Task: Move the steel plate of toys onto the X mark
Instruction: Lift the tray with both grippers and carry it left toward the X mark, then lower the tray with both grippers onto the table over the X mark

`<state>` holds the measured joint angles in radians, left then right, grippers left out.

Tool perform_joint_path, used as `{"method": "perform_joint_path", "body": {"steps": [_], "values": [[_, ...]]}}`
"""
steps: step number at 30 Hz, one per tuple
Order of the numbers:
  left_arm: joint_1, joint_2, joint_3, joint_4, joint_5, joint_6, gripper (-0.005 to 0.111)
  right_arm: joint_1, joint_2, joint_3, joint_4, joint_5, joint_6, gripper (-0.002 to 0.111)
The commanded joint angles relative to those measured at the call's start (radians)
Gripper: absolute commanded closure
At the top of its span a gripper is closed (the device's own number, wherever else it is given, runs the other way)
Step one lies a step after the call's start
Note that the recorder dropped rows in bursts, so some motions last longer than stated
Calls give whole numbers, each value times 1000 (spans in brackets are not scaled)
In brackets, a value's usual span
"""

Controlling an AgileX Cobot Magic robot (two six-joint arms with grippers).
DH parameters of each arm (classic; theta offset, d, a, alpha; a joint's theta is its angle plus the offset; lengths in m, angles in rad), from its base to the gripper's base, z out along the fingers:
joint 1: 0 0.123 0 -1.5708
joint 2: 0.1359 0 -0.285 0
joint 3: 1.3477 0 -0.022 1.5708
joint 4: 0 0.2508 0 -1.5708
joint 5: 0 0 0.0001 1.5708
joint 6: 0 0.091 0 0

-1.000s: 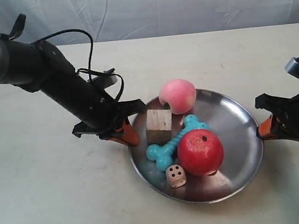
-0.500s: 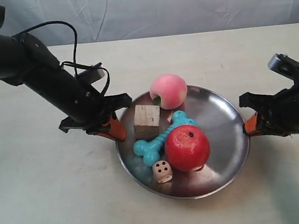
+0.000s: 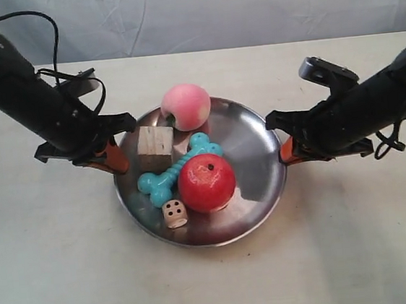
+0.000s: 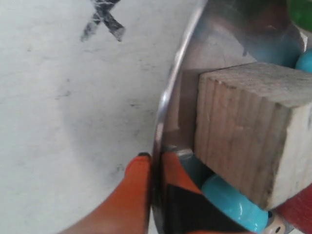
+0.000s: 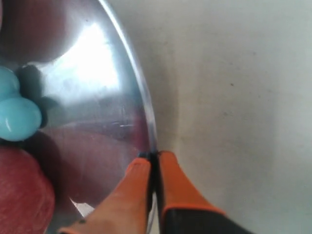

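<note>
The round steel plate (image 3: 258, 153) holds a pink peach (image 3: 186, 106), a red apple (image 3: 206, 183), a turquoise bone (image 3: 163, 176), a wooden cube (image 3: 154, 145) and a beige die (image 3: 175, 214). My left gripper (image 3: 114, 160) is shut on the plate's rim (image 4: 168, 97), one orange finger (image 4: 134, 185) outside it and one inside, close to the cube (image 4: 253, 131). On the opposite rim (image 5: 134, 83) my right gripper (image 3: 288, 152) is also shut. The dark X mark (image 4: 102, 22) shows on the table only in the left wrist view, just outside the rim; the exterior view does not show it.
A pale tabletop (image 3: 359, 252) surrounds the plate. A light cloth backdrop (image 3: 246, 6) runs along the table's far edge. A black cable (image 3: 44, 23) loops above the left arm.
Both arms have carried the plate and its toys toward the exterior view's left and slightly farther back. Both grippers stay shut on the rim.
</note>
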<state>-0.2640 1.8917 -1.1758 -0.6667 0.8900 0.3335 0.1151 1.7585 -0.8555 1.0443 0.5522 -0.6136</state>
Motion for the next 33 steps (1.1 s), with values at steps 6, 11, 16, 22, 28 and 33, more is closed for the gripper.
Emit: {"method": "perform_joint_path", "body": {"steps": [6, 11, 16, 22, 28, 33], "values": [[73, -13, -13, -199, 63, 14, 107, 130, 132, -226, 140, 244, 73, 108], [141, -7, -13, -147, -17, 7, 107, 167, 233, -376, 106, 265, 123, 108], [154, 76, -34, -102, -81, 7, 107, 212, 344, -548, 11, 289, 214, 108], [154, 128, -112, -63, -134, 7, 107, 218, 426, -657, 3, 310, 226, 108], [154, 160, -141, 10, -153, 7, 107, 218, 511, -735, -43, 331, 274, 108], [154, 162, -141, 55, -195, 42, 107, 224, 518, -735, -68, 281, 272, 108]]}}
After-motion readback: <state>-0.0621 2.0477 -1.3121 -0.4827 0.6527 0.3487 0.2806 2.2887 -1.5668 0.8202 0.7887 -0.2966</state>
